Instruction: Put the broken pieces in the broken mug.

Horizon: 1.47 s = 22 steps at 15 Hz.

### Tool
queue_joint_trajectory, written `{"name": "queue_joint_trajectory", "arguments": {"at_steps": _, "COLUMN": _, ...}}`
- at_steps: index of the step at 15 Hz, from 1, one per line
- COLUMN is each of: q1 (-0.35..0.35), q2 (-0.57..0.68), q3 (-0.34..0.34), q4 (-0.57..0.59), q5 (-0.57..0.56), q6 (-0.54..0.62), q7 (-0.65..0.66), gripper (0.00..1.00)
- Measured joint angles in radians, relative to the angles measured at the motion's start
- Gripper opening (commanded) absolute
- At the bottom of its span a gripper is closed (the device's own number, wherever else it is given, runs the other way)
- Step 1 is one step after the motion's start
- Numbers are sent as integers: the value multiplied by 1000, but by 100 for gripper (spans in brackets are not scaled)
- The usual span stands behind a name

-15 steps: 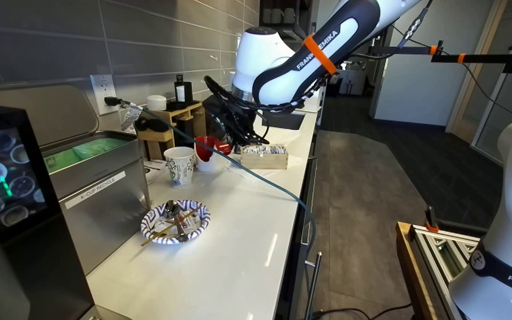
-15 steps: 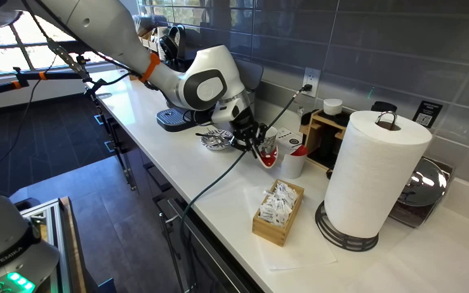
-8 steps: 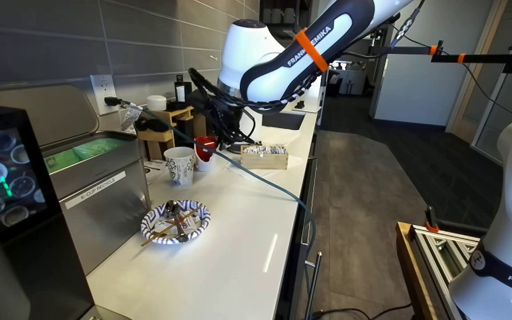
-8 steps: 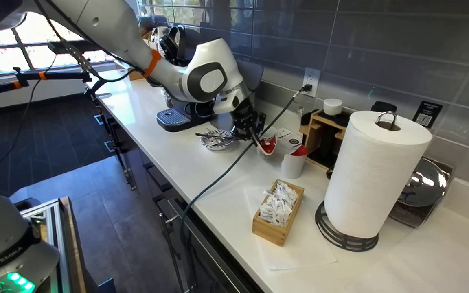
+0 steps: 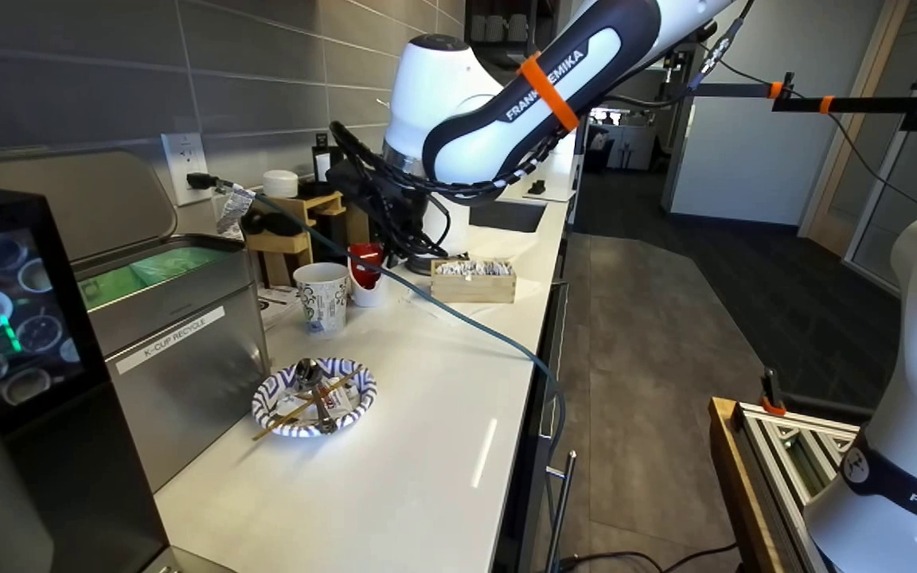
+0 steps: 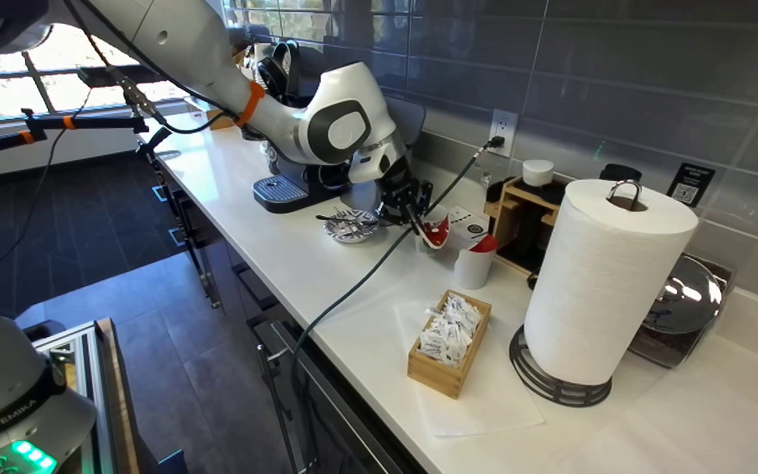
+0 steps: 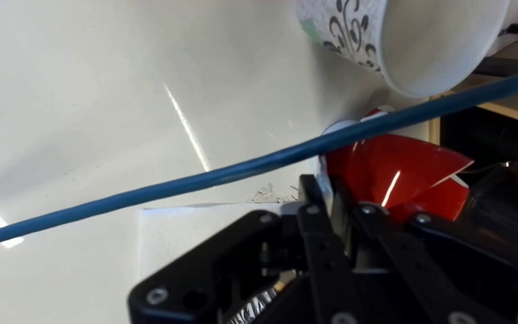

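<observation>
In my gripper (image 7: 325,191) I am pinching the red-lined shard (image 6: 437,232) by one edge, presumably leaving the rest free to drop. Just beside it, not touching, the broken mug (image 6: 473,270) is standing upright, likely for catching it.

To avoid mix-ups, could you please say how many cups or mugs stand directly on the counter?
2: the patterned cup near the metal bin, and the broken mug, nearer the wooden packet box; others may be hidden.
</observation>
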Motion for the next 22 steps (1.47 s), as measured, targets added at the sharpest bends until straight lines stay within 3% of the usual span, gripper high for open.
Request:
{"name": "queue_joint_trajectory", "arguments": {"at_steps": 5, "q1": -6, "q2": 50, "q3": 0, "q4": 75, "q5": 13, "q6": -8, "q7": -1, "gripper": 2}}
{"name": "queue_joint_trajectory", "arguments": {"at_steps": 6, "q1": -11, "q2": 65, "q3": 0, "q4": 98, "q5": 17, "q6": -17, "q7": -6, "gripper": 10}}
{"name": "queue_joint_trajectory", "arguments": {"at_steps": 9, "q1": -36, "q2": 95, "q3": 6, "q4": 145, "q5": 48, "q6": -40, "q7": -54, "gripper": 10}}
{"name": "queue_joint_trajectory", "arguments": {"at_steps": 22, "q1": -42, "q2": 101, "q3": 13, "q4": 152, "q5": 54, "q6": -41, "q7": -62, "gripper": 10}}
